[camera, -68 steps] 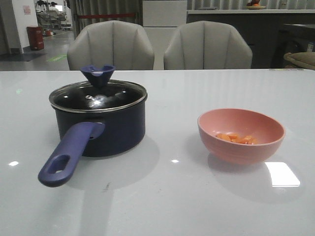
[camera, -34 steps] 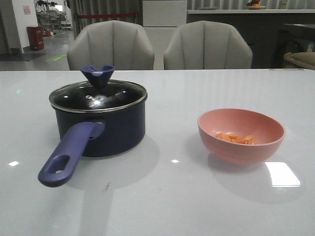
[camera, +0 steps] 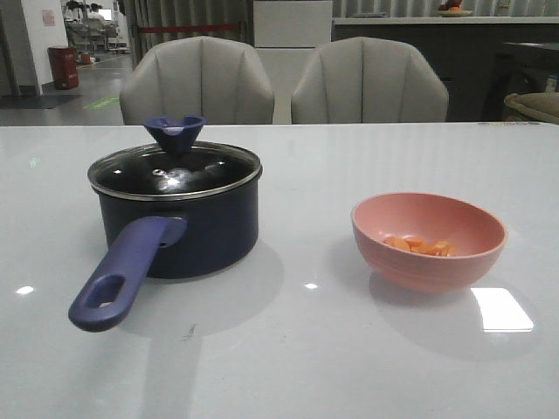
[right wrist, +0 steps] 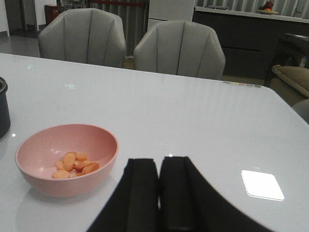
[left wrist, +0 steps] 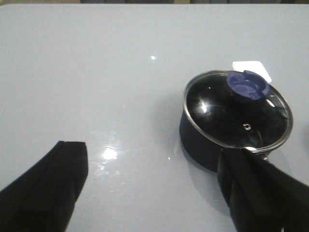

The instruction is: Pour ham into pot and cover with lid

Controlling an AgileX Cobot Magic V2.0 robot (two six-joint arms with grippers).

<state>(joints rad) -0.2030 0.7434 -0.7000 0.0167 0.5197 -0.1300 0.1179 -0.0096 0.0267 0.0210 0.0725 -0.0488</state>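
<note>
The left hand [left wrist: 154,193] is spread wide, its two dark fingers [left wrist: 46,188] standing far apart with bare tabletop [left wrist: 96,72] between them, grasping nothing. Just ahead of one finger, partly hidden behind it, sits the pot [left wrist: 200,145], a dark navy saucepan. The lid [left wrist: 236,111] rests flat on the pot's rim, its steel edge running all the way round and its flared dark-blue knob [left wrist: 247,83] standing upright at the middle of the glass. The hand touches neither pot nor lid as far as the wrist view shows.

The right hand [right wrist: 159,193] is clenched, its two black fingers [right wrist: 137,191] pressed together with only a thin seam between them and nothing caught there. It hangs above the tabletop, apart from everything. Near it, ahead and off to one side, stands the pink bowl [right wrist: 36,176], upright, and the ham [right wrist: 75,164] lies as a small heap of orange-pink pieces on the bowl's floor.

In the front view neither hand appears. The pot [camera: 179,231] stands well apart from the pink bowl [camera: 428,262], its long purple-blue handle [camera: 122,275] pointing toward the camera. Beyond the tabletop stand two grey chairs [camera: 196,78].
</note>
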